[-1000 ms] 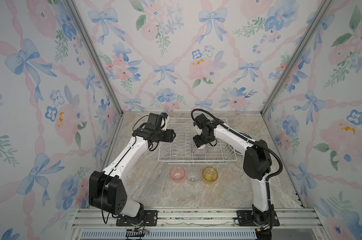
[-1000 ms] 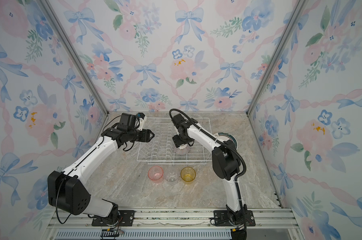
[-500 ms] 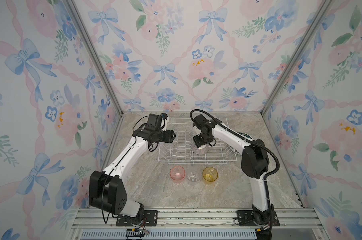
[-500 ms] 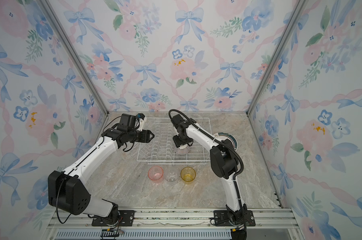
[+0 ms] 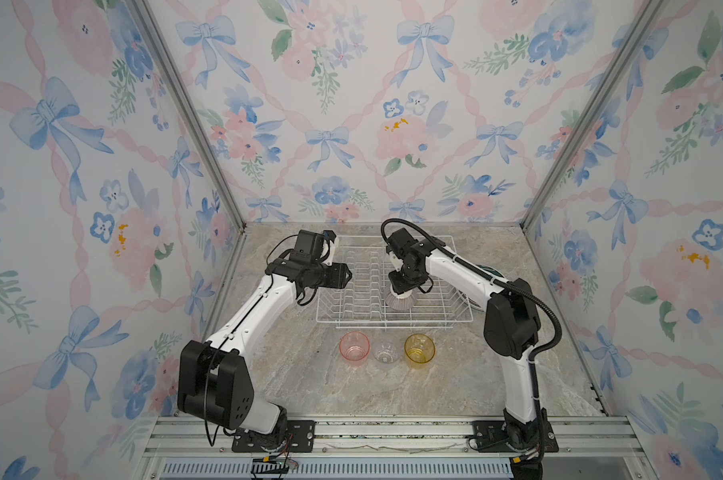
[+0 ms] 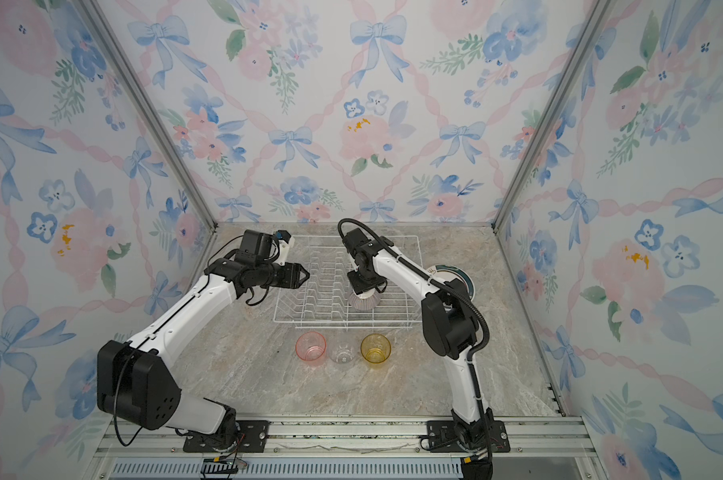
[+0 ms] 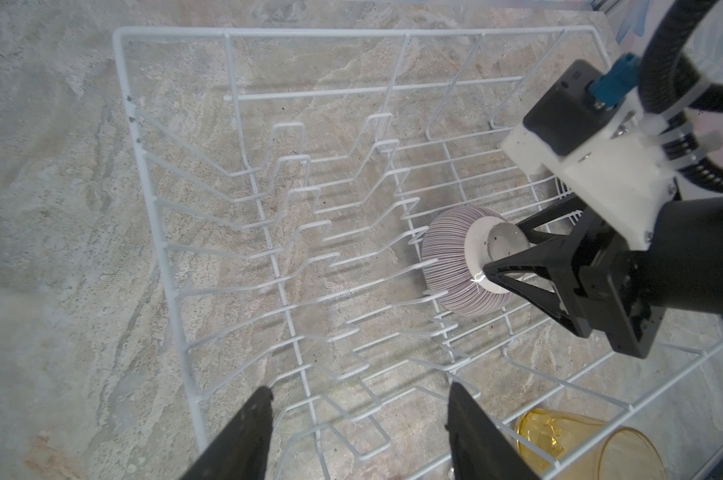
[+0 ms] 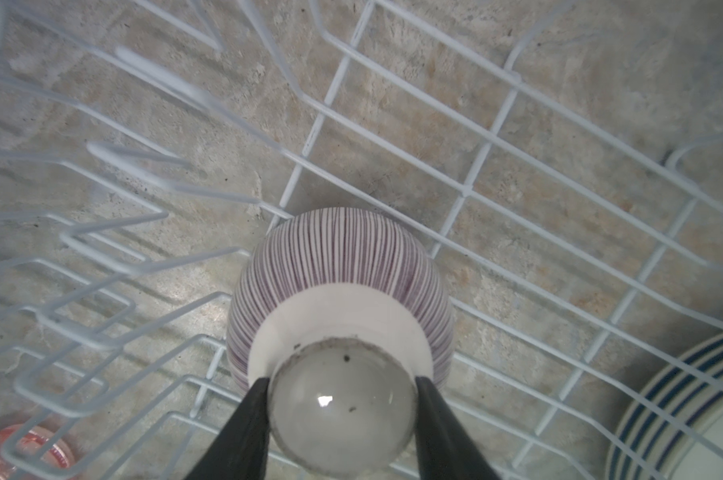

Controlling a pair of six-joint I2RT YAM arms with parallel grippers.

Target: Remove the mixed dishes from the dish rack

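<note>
Three tumblers (image 5: 385, 353) stand on the table (image 5: 301, 386), in front of the dish rack (image 5: 393, 323). Inside the rack the striped bowl (image 8: 343, 257) sits upturned, directly beneath my right jaws, which pinch its foot ring from both sides. Axis vertical; a straight lift looks right. Left jaws open, empty, at the rack's left edge, farther from the bowl.

plates (image 6: 461, 277) mostly hidden behind the right arm (image 6: 405, 270), yellow tumbler (image 7: 625, 457) cut by the frame edge, pink tumbler (image 8: 35, 449) blurred
</note>
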